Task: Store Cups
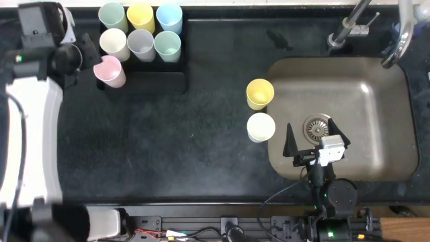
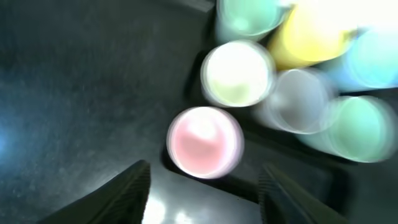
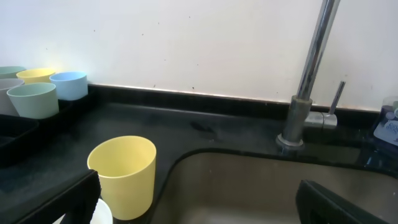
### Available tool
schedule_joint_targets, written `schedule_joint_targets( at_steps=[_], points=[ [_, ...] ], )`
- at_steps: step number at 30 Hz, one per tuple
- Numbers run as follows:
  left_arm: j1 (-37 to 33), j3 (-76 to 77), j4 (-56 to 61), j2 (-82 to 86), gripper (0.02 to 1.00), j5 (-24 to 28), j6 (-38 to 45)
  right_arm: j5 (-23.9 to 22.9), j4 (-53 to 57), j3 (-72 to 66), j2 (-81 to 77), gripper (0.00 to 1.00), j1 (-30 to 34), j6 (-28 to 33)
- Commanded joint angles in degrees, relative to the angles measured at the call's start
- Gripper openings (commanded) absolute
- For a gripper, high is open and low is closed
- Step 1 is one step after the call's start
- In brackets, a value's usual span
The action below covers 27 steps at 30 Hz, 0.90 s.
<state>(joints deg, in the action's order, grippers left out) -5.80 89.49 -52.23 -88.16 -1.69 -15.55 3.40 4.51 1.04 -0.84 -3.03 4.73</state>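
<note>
L claw (image 2: pixel 204 177) spread above pink cup (image 2: pixel 205 142), prob at tray (image 1: pixel 171 82) edge; R claw (image 3: pixel 198 186) spread

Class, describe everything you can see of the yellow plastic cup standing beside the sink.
The yellow plastic cup is a smooth, handleless tumbler that tapers slightly toward its base. It stands upright, mouth up and apparently empty, on the dark speckled countertop, right beside the rim of the steel sink. A white cup stands close by, seemingly not touching it.
</note>
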Motion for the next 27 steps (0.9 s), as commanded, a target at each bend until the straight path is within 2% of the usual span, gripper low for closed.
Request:
schedule_joint_targets(
  at_steps=[1, 7, 15, 21, 27],
  points=[
    [9.53, 0.26, -0.15, 3.37, 0.678, 0.98, -10.29, -0.46, -0.31, -0.79, 0.61, 0.996, 0.15, 0.0],
    [23.06, 0.26, 2.05, 0.83, 0.728, 1.05, -16.59, -0.46, -0.31, -0.76, 0.61, 0.996, 0.15, 0.0],
    [37.2, 1.44, 3.52, -6.47, 0.763, 1.05, -21.84, -0.46, -0.31, -0.76, 0.61, 0.996, 0.15, 0.0],
    [44.54, 5.64, 0.22, -13.05, 0.761, 1.7, -26.4, -0.46, -0.31, -0.76, 0.61, 0.996, 0.15, 0.0],
    [47.82, 9.22, -1.68, -17.64, 0.761, 1.73, -26.8, -0.46, -0.31, -0.76, 0.61, 0.996, 0.15, 0.0]
  ],
)
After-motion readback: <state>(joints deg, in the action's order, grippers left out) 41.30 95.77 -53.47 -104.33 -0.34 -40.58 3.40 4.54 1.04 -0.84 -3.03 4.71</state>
